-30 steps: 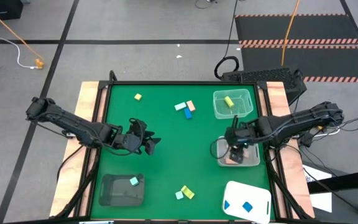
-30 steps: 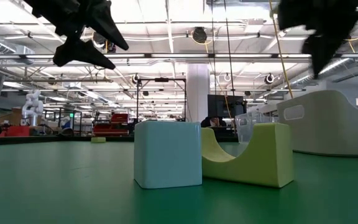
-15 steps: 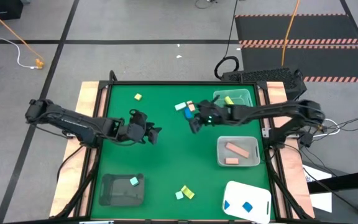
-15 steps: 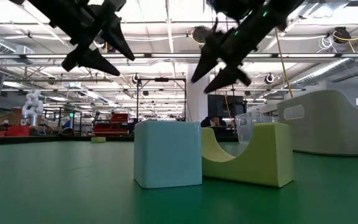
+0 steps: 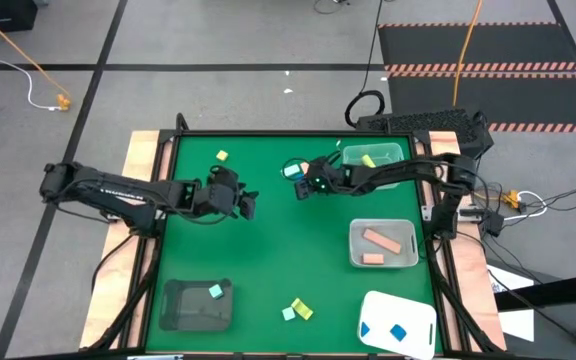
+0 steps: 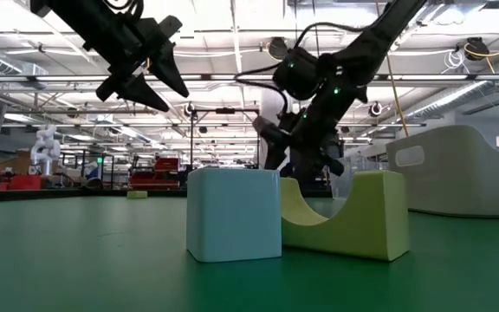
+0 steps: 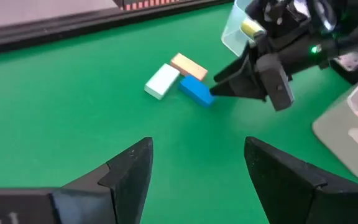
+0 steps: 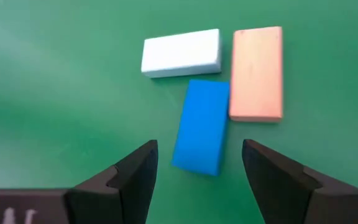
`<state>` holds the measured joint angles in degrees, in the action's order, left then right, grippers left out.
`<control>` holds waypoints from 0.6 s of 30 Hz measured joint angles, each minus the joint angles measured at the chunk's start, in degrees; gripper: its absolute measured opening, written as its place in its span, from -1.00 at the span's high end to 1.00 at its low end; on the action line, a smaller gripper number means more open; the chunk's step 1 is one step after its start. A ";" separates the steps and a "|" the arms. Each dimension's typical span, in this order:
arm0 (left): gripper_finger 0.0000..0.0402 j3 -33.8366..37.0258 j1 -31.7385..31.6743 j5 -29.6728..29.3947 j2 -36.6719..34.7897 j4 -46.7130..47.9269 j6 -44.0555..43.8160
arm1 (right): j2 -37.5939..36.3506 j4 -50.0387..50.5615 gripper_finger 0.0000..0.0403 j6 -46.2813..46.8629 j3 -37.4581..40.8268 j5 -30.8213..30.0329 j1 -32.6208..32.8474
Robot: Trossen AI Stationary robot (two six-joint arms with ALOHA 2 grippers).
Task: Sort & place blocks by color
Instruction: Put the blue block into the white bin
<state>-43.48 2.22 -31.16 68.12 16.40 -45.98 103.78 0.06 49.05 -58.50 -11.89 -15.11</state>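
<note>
Landmark = the three-bar cluster: mint bar (image 8: 181, 53), blue bar (image 8: 200, 126), tan-pink bar (image 8: 257, 73), sitting at the far middle of the green table (image 5: 268, 260)

Left gripper (image 5: 247, 203) is moving toward the far side, left of the cluster and nearer the front, fingers spread, nothing in them

Right gripper (image 8: 194, 168) is right over the cluster, jaws wide and empty, lined up on the blue bar

Blue bar touches the tan-pink one along a long edge and looks to touch the mint one at its end. My read: straddle blue across its narrow width, keep the tan-side finger from catching tan-pink, close only once both fingers are below the top face, lift straight up

Right of the cluster: clear tray (image 5: 376, 166) with a yellow block (image 5: 368, 160)
</note>
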 joint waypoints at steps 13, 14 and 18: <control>-0.26 0.00 -6.75 0.00 0.00 -0.11 5.81 | 5.63 -5.37 -0.11 -4.33 -0.07 -6.13 0.07; -0.26 0.00 -7.09 0.00 0.00 -0.13 6.35 | 5.95 -6.16 -0.11 -4.47 -0.11 -6.11 0.10; -0.26 0.00 -8.38 0.02 0.00 -0.17 6.93 | 6.79 -9.27 -0.11 -4.90 -0.09 -4.96 0.86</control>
<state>-43.48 -6.16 -31.14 68.12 16.23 -39.05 110.56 -9.21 44.15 -58.59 -16.85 -14.25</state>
